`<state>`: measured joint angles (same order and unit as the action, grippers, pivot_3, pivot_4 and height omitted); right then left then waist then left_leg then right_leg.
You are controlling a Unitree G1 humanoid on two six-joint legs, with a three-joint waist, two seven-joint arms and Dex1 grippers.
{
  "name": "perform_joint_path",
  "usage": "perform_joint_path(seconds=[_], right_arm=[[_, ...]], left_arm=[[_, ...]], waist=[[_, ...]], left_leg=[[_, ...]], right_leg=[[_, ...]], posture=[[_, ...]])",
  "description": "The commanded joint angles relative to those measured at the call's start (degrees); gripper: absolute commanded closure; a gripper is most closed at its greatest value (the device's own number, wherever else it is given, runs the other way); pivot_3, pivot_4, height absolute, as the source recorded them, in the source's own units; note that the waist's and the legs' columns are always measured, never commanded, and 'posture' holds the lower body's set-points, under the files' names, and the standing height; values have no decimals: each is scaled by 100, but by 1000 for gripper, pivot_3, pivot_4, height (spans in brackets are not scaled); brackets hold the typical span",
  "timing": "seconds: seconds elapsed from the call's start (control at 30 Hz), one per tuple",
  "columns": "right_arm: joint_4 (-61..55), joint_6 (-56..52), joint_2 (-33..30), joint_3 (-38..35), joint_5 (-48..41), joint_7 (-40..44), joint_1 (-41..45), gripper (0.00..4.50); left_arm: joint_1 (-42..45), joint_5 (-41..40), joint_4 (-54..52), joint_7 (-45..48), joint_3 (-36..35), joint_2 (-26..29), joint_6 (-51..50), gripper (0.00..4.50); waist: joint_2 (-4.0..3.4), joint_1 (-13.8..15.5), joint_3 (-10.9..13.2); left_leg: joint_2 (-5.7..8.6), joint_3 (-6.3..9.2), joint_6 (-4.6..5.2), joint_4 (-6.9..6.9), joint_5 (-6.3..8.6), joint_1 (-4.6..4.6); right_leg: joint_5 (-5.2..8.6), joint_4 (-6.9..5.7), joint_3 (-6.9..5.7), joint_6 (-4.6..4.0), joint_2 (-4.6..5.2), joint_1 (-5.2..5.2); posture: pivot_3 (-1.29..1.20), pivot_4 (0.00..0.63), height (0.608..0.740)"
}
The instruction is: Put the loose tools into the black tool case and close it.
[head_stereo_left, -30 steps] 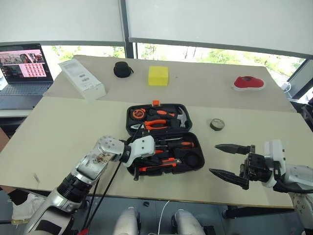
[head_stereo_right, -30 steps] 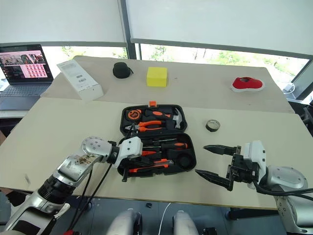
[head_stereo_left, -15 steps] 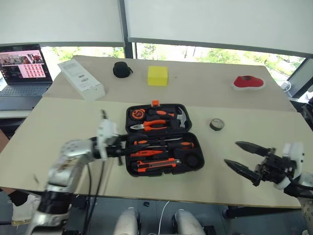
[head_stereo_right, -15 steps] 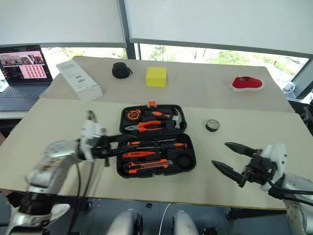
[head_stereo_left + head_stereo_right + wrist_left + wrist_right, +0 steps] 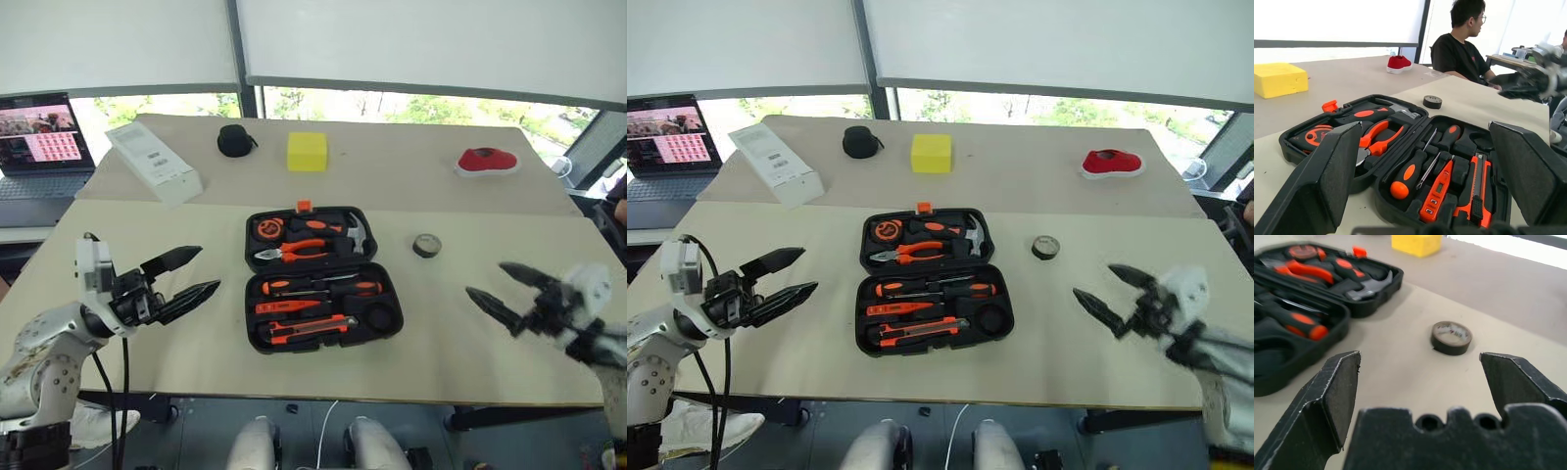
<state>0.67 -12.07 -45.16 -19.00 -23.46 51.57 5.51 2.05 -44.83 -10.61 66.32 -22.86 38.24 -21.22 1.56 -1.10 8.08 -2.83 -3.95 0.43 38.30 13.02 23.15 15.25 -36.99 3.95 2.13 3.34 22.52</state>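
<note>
Two long screwdrivers (image 5: 318,287), a short tester screwdriver (image 5: 284,307) and the utility knife (image 5: 312,328) lay in the near half of the black tool case (image 5: 318,279), which stood open at the middle of the table (image 5: 147,333), toward its near edge. One small dark tape roll (image 5: 425,245) sat on the tabletop beside the case, toward the table's right edge. Left gripper (image 5: 182,277) hung released and empty near the left edge; right gripper (image 5: 502,291) hovered spread wide and empty, near the tape roll.
</note>
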Motion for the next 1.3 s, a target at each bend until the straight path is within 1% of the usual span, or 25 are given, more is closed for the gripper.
perform_joint_path(seconds=[0.03, 0.1, 0.17, 0.23, 0.3, 0.43, 0.53, 0.57, 0.63, 0.73, 0.77, 0.83, 0.87, 0.9, 0.93, 0.97, 1.0, 1.03, 1.1, 1.17, 1.23, 1.3], right_arm=[[520, -504, -343, 758, 313, 364, 1143, 0], [1167, -497, -512, 1528, 857, 841, 2045, 0], [1830, -440, -524, 2136, 1322, 1187, 2815, 0], [2392, -418, -431, 2480, 1587, 1378, 3335, 0], [3182, -59, -298, 2943, 2048, 1557, 3840, 0], [4577, 456, 86, 3446, 2699, 1532, 4654, 0], [5258, 885, 275, 3621, 3008, 1521, 5043, 0], [5471, 1002, 383, 3638, 3055, 1511, 5176, 499], [5812, 1187, 551, 3661, 3167, 1496, 5378, 981], [6167, 1457, 652, 3705, 3383, 1482, 5550, 2044], [6260, 1504, 670, 3709, 3425, 1544, 5611, 2539], [6395, 1587, 691, 3697, 3482, 1597, 5695, 3057], [6447, 1638, 690, 3676, 3497, 1598, 5737, 3467], [6487, 1678, 690, 3657, 3510, 1590, 5764, 3687], [6522, 1715, 687, 3637, 3519, 1596, 5794, 4121], [6540, 1778, 677, 3607, 3508, 1609, 5816, 4355], [6499, 1850, 649, 3537, 3428, 1750, 5842, 4454], [6472, 1904, 630, 3483, 3372, 1855, 5861, 4454], [5704, 1590, 578, 3129, 2666, 2989, 5776, 4454], [4268, 592, 487, 2926, 1942, 3849, 5437, 4454], [3133, -186, 353, 2903, 1498, 4065, 5070, 4454], [1158, -1444, -38, 3064, 609, 4091, 4329, 4454]], left_arm=[[106, 45, -176, 148, 184, 29, 147, 64], [162, 136, -201, 318, 372, 88, 210, 64], [252, 224, -222, 446, 539, 93, 309, 64], [327, 316, -223, 562, 669, 79, 445, 64], [375, 414, -251, 674, 852, 38, 578, 64], [407, 394, -367, 694, 1111, -106, 604, 64], [348, 370, -461, 681, 1216, -165, 594, 64], [314, 377, -497, 693, 1252, -210, 642, 0], [267, 389, -536, 680, 1304, -255, 677, 0], [245, 400, -536, 675, 1326, -259, 702, 0], [237, 404, -522, 686, 1327, -250, 711, 0], [224, 410, -501, 705, 1328, -236, 723, 0], [199, 419, -491, 728, 1329, -224, 733, 0], [183, 424, -486, 743, 1329, -215, 740, 0], [168, 432, -475, 762, 1330, -208, 747, 0], [150, 438, -478, 773, 1328, -205, 757, 0], [129, 453, -485, 795, 1329, -196, 777, 0], [114, 464, -490, 812, 1329, -190, 792, 0], [53, 343, -541, 832, 1237, -154, 703, 0], [-67, 275, -606, 908, 1120, -67, 691, 0], [-165, 281, -645, 972, 1061, -2, 728, 0], [-368, 339, -627, 1151, 968, 126, 832, 0]], waist=[[1, -8, 1], [1, 0, 3], [3, 8, 4], [3, 38, 5], [3, 54, 5], [4, 28, 6], [3, 8, 8], [3, 4, 8], [3, -1, 8], [2, -14, 8], [2, -16, 8], [2, -7, 8], [2, -6, 8], [2, -6, 8], [1, -11, 8], [1, -15, 8], [1, -16, 8], [1, -17, 9], [0, -18, 10], [-18, -25, 23], [-21, -19, 25], [-21, 14, 25]], left_leg=[[0, -3, 0, -2, 0, 0], [-1, -10, 0, -7, 0, 8], [-1, -24, 0, -14, 0, 15], [1, -36, 0, -15, 0, 31], [2, -36, 0, -15, 0, 62], [3, -46, 5, -15, 4, 69], [1, -48, 5, -17, 4, 70], [1, -48, 5, -17, 4, 70], [1, -48, 5, -18, 4, 68], [-1, -47, 5, -18, 4, 66], [-1, -47, 5, -18, 4, 65], [0, -47, 5, -18, 4, 65], [1, -48, 5, -18, 4, 65], [1, -48, 5, -18, 4, 65], [1, -49, 5, -17, 4, 65], [1, -49, 5, -17, 4, 65], [0, -49, 5, -17, 4, 64], [0, -49, 5, -18, 4, 64], [0, -49, 5, -18, 4, 64], [-2, -48, 5, -17, 4, 65], [-4, -36, 5, -20, 4, 65], [-9, -3, 5, -23, 5, 64]], right_leg=[[1, 0, -1, -1, -4, -3], [1, -1, -4, -3, -8, 9], [2, 0, -3, -5, -8, 22], [1, -1, -1, -5, -4, 42], [0, -1, -4, -4, -1, 65], [-1, 7, -4, -2, 3, 70], [-1, 5, -3, -2, 3, 74], [-1, 5, -3, -2, 3, 75], [-1, 1, -3, -2, 2, 75], [-2, -3, -3, -3, 1, 74], [-2, -4, -3, -3, 2, 74], [-2, -5, -3, -3, 3, 74], [-2, -4, -3, -3, 4, 74], [-2, -4, -3, -3, 5, 73], [-2, -4, -3, -3, 5, 73], [-2, -5, -3, -3, 5, 74], [-2, -5, -3, -3, 4, 74], [-2, -6, -3, -3, 4, 74], [-2, -6, -3, -3, 3, 74], [-2, -6, -2, -3, 3, 75], [-2, -9, -3, -2, 3, 76], [-2, -11, -9, -3, 1, 76]], posture=[[0, 150, 740], [0, 150, 740], [0, 150, 740], [0, 150, 740], [0, 150, 740], [0, 150, 740], [0, 150, 740], [0, 150, 740], [0, 150, 740], [0, 150, 740], [0, 150, 740], [0, 150, 740], [0, 150, 740], [0, 150, 740], [0, 150, 740], [0, 150, 740], [0, 150, 740], [0, 150, 740], [0, 150, 740], [0, 150, 740], [0, 150, 740], [0, 150, 740]])
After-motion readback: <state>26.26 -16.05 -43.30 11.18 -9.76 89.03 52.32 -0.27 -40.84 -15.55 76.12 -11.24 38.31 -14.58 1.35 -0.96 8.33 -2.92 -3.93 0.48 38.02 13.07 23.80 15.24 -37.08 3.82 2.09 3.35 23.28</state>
